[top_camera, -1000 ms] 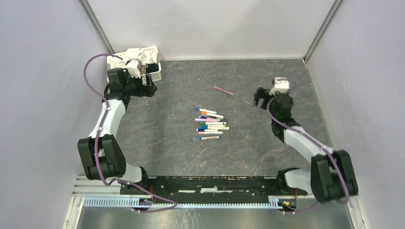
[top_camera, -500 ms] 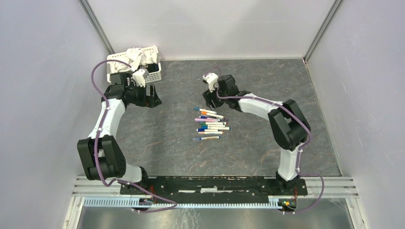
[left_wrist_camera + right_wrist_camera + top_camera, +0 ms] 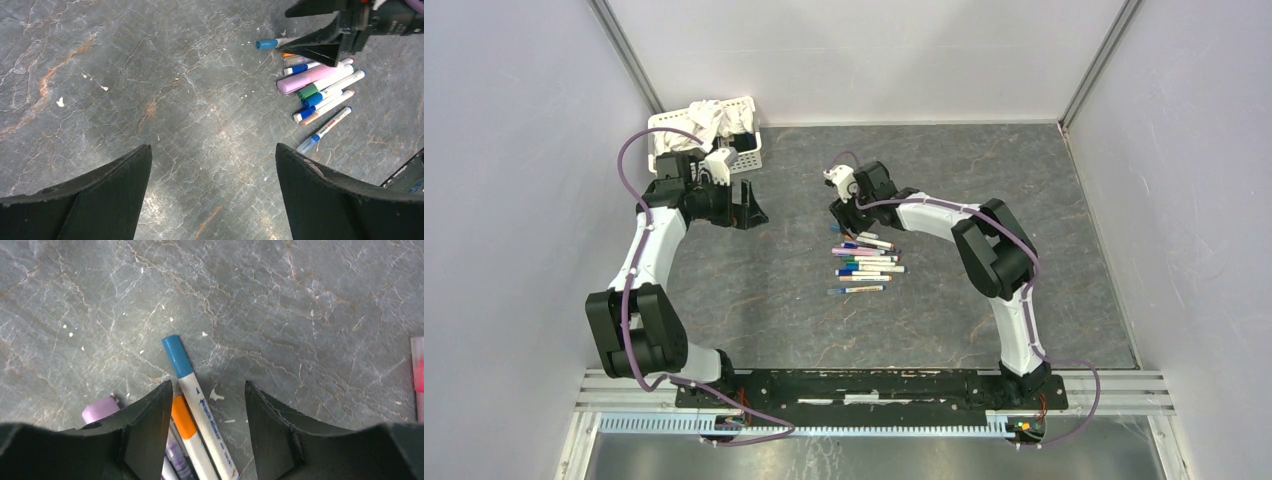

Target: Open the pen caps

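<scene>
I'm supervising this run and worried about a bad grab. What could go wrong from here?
Two pens, with the blue cap and the orange cap, lie inside the open right gripper; closing may pinch both. The pile is packed tight, so lifting one may drag neighbours.

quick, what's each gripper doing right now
left gripper: open, holding nothing
right gripper: open, fingers either side of the blue-capped pen, not gripping it

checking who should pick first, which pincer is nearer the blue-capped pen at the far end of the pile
Right. The right pincer hangs directly over the blue-capped pen, jaws on either side; the left pincer is off to its left, apart.
</scene>
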{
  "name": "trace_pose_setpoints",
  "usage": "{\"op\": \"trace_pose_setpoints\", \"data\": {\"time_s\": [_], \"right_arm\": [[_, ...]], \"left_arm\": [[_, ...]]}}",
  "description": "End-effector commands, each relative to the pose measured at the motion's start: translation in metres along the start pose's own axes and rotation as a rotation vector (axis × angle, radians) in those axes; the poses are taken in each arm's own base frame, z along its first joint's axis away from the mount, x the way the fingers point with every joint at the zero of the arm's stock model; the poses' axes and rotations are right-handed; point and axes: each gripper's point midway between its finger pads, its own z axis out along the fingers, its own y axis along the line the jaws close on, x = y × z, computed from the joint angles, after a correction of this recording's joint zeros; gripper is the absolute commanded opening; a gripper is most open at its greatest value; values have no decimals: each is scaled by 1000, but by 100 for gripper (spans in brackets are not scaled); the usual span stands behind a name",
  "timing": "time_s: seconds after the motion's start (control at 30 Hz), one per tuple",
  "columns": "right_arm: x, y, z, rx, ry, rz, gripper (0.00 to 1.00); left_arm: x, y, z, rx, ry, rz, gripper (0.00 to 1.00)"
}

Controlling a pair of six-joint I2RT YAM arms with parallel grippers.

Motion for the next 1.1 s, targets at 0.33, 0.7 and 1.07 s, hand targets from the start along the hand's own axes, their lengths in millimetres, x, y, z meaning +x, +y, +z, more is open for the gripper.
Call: {"op": "trace_pose_setpoints", "data": {"time_s": [0.33, 0.7, 1.07], "right_arm": [[-6, -22, 10, 106, -2, -12, 49], [25, -45, -20, 166, -8, 93, 46], [57, -43, -40, 215, -1, 88, 47]], "left_arm": [[-12, -13, -13, 41, -44, 86, 100], [-13, -19, -16, 57, -55, 87, 100], [-10, -35, -18, 113, -54, 121, 100]]}}
